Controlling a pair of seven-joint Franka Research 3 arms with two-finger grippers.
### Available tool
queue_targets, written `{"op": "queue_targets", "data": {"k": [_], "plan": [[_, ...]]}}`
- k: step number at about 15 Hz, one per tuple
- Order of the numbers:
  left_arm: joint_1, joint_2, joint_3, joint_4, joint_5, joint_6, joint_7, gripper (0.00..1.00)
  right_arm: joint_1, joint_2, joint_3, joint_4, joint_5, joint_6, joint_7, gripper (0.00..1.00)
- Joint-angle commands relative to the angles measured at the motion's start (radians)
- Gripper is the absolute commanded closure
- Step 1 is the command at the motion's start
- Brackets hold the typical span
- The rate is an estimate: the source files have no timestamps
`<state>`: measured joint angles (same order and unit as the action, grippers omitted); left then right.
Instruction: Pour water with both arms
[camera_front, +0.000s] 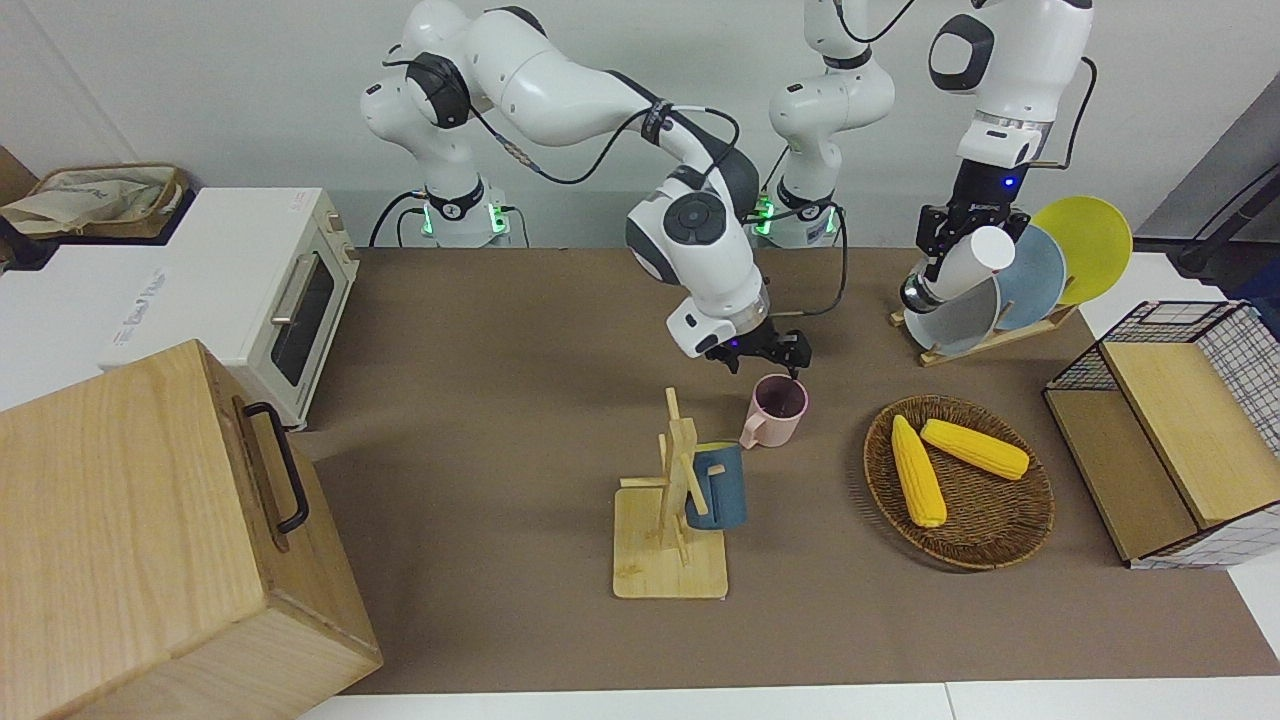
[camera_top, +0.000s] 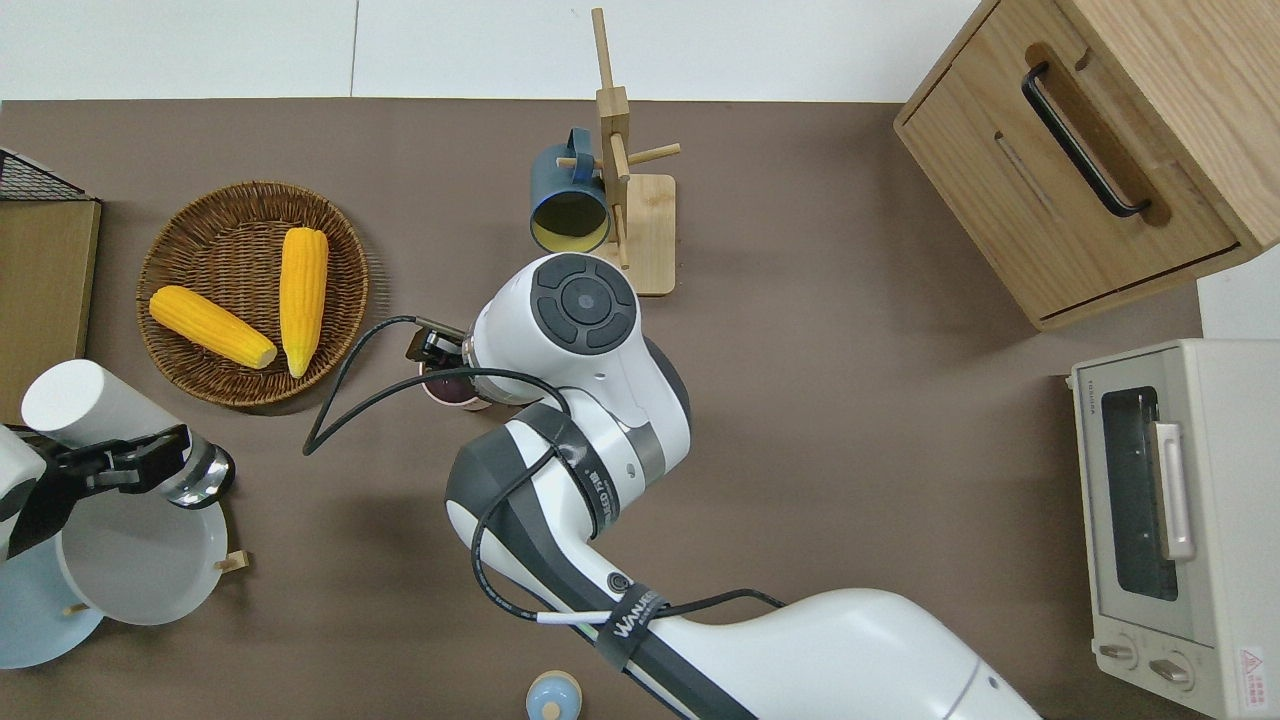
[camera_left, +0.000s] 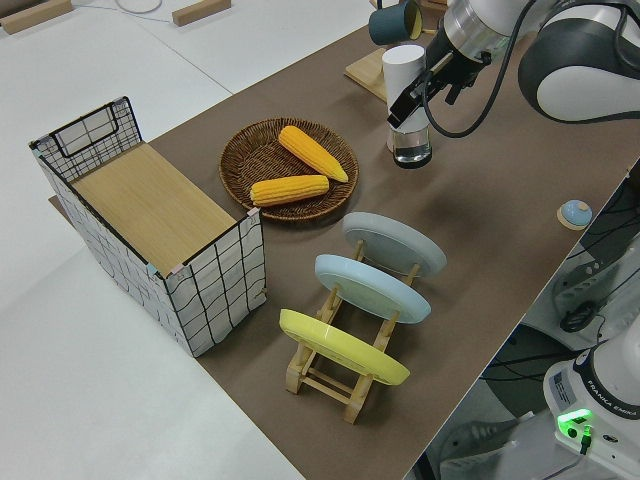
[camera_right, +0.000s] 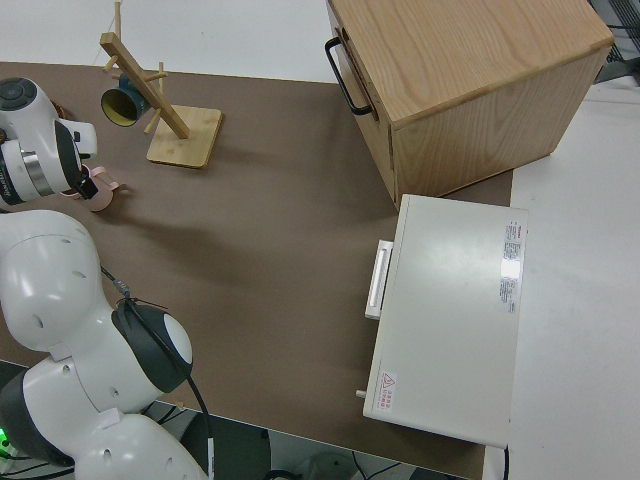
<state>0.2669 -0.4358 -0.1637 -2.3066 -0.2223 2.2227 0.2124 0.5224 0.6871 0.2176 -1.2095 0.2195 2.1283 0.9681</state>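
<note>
White bottle (camera_front: 958, 268) — steel-based, tilted, clamped by left gripper (camera_front: 945, 250)

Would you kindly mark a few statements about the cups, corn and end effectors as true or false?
1. The left end effector holds a white bottle. True.
2. Three corn cobs lie in the basket. False: two corn cobs lie there.
3. The blue mug hangs on the wooden rack. True.
4. The right end effector is at the toaster oven. False: it is at the pink cup.
5. The pink cup stands in the basket. False: it stands on the table.
</note>
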Motion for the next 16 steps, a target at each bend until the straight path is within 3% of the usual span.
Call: {"op": "queue_targets", "data": {"k": [1,4,8,12,16], "plan": [[-0.024,-0.024,0.01,-0.002,-0.017,0.0,-0.007,1.0,-0.053,-0.135,0.0,-0.035,0.004,-0.16,0.003,0.007],[-0.051,-0.023,-0.006,-0.002,-0.017,0.0,-0.024,1.0,-0.156,-0.274,0.002,-0.097,-0.009,-0.324,-0.07,0.007],[-0.06,-0.017,-0.059,-0.004,-0.028,0.008,-0.03,1.0,-0.265,-0.379,0.0,-0.153,-0.037,-0.496,-0.205,0.007],[-0.09,-0.024,-0.108,-0.025,-0.077,0.012,-0.057,1.0,-0.338,-0.461,0.002,-0.258,-0.202,-0.528,-0.351,0.007],[-0.092,-0.043,-0.181,-0.063,-0.088,0.034,-0.076,1.0,-0.445,-0.471,0.002,-0.286,-0.288,-0.524,-0.524,0.007]]}}
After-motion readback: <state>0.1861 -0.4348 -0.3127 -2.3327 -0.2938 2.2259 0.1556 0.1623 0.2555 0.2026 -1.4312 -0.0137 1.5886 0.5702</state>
